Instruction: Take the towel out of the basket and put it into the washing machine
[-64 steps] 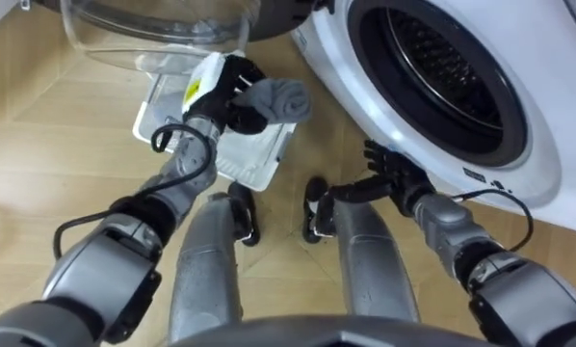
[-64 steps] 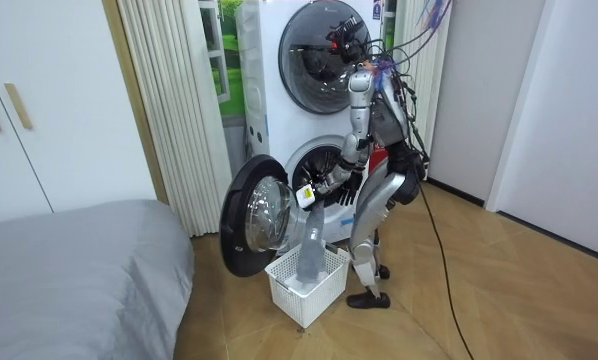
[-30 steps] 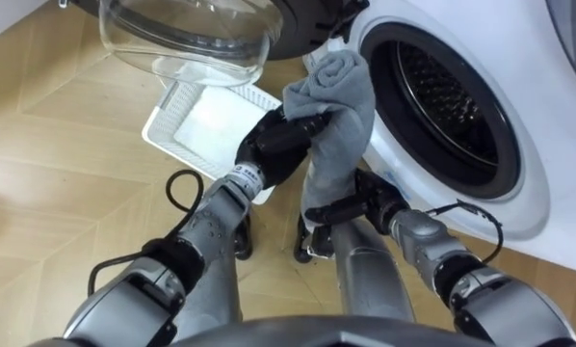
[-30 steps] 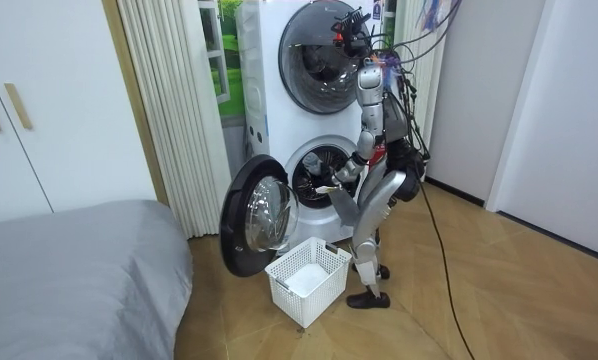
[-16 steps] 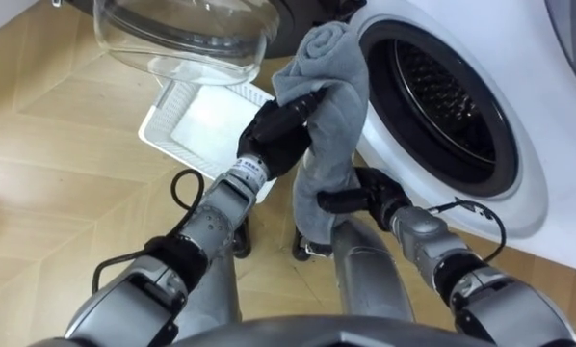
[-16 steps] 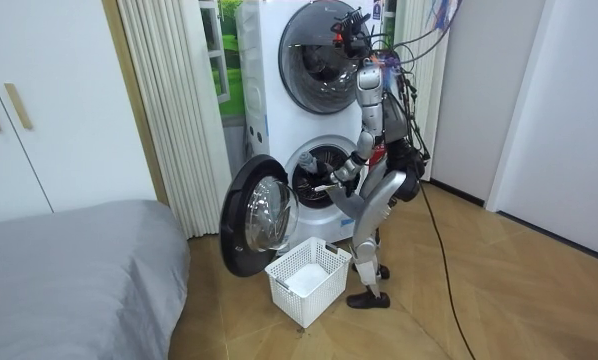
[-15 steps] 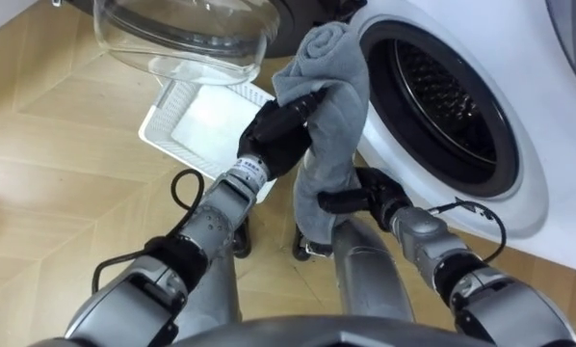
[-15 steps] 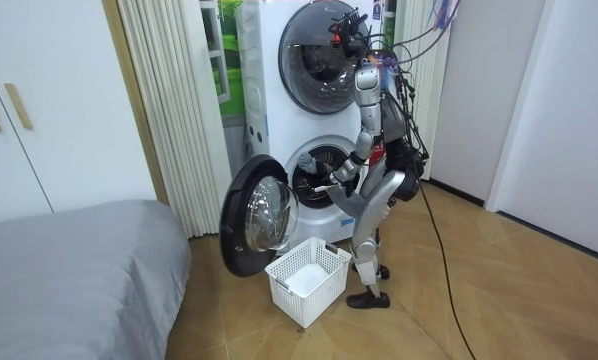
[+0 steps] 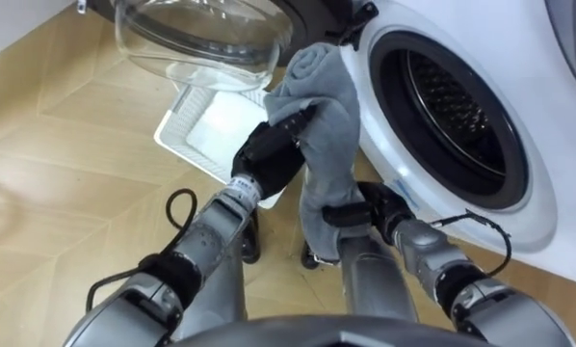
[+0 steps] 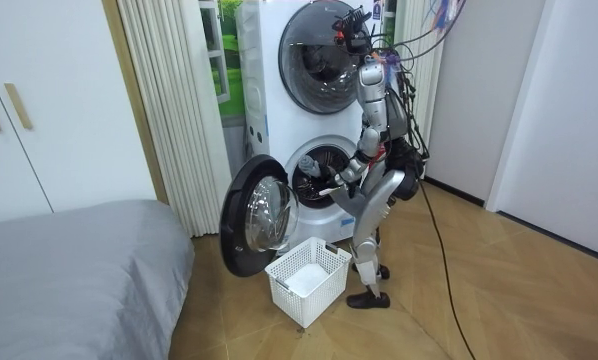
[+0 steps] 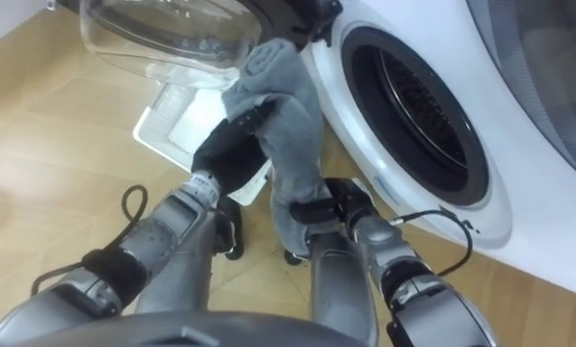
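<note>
Hanging bunched, the towel sits just left of the drum mouth, not yet inside. To do this well, I'd swing its top over the rim and feed the tail in after, so nothing drapes out. The left hand is clenched round its upper part; the right hand touches the tail, grip unclear.

My rig's body: silver limbs, black hands.
Through the head camera I see grey metallic forearms and rounded silver thighs. Black bands sit at the elbows and a thin black cable loops off each forearm. A white ring marks the wrist above the black left hand, and the right hand is black too. In the room view I see dark feet and tangled cables at the shoulders.
</note>
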